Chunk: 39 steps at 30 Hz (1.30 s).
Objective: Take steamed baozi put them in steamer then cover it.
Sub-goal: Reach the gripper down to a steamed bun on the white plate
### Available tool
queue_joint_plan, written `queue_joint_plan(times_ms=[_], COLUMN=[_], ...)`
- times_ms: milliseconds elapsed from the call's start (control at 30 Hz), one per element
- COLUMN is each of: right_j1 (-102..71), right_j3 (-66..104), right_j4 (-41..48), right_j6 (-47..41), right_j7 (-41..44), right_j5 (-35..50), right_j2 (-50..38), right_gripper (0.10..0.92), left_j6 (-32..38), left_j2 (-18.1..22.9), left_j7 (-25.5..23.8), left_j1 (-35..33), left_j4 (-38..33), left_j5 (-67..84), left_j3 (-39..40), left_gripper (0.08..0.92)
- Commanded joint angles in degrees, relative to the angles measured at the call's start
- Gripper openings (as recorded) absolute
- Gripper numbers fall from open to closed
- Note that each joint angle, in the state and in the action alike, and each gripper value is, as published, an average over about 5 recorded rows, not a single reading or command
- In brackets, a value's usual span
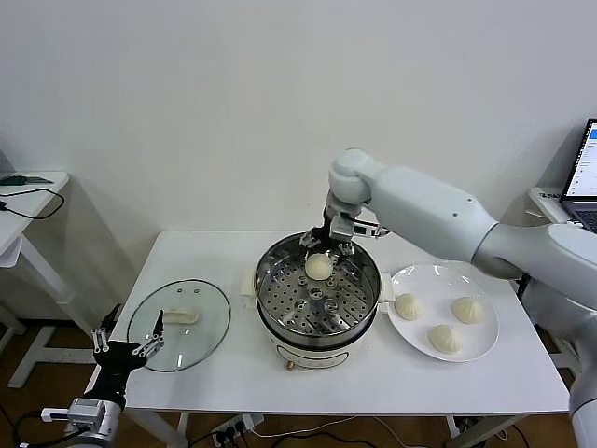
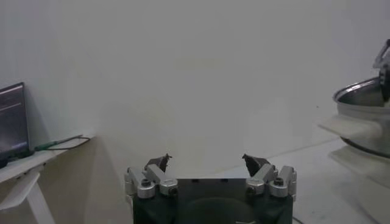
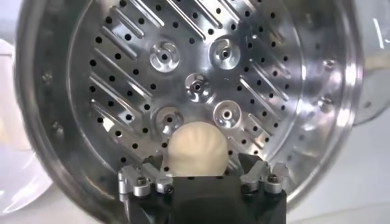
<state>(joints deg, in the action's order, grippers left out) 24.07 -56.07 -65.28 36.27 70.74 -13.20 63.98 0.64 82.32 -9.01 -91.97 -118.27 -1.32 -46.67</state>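
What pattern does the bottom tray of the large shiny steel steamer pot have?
Small round holes, slanted slots and five raised studs on the steamer's tray; right wrist view shows it best.

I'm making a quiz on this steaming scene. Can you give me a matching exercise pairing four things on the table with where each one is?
Things:
1. glass lid
2. white plate
3. steamer
4. baozi between the right gripper's open fingers

Places:
A. middle of the table
B. inside the steamer, on the perforated tray
C. the table's left part, near the left gripper
D. right of the steamer, holding three baozi

Pairs: 1-C, 2-D, 3-A, 4-B
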Motion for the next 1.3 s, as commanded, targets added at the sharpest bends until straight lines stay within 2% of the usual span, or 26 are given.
queue_joint_plan(times_ms=[33,233,433,800,1300], right_j1=[12.6,12.9,7.8,-11.1,-22.1], right_j3=[-4.3,-9.5,-12.0,-0.5,6.4], right_j4=[-11.7,-15.0,-14.1,-7.6,-0.1], right_j6=[-15.2,-31.1,-41.5,-52.8,-53.8], right_j7=[5.5,4.6,3.7,-2.6,-8.0], right_j5=[20.1,25.6,24.8,19.3,14.8], right_j2=[-17.3,-29.7,-34.7,-29.2,-22.0], right_gripper=[0.823,0.823,0.823,0.823,0.823], left_j6=[-0.1,0.1,0.7,1.3,1.3], left_j2=[0.0,-0.1,0.2,0.4,0.4], left_j7=[0.1,0.1,0.0,-0.2,-0.1], left_j1=[-0.1,-0.7,-1.0,-1.0,-0.5], left_j4=[-0.2,-0.9,-0.9,-1.0,-0.8], left_j5=[-0.2,-0.7,-1.0,-1.2,-1.2], left_j3=[0.5,1.2,1.5,2.5,2.9], left_gripper=[0.823,0.823,0.823,0.823,0.823])
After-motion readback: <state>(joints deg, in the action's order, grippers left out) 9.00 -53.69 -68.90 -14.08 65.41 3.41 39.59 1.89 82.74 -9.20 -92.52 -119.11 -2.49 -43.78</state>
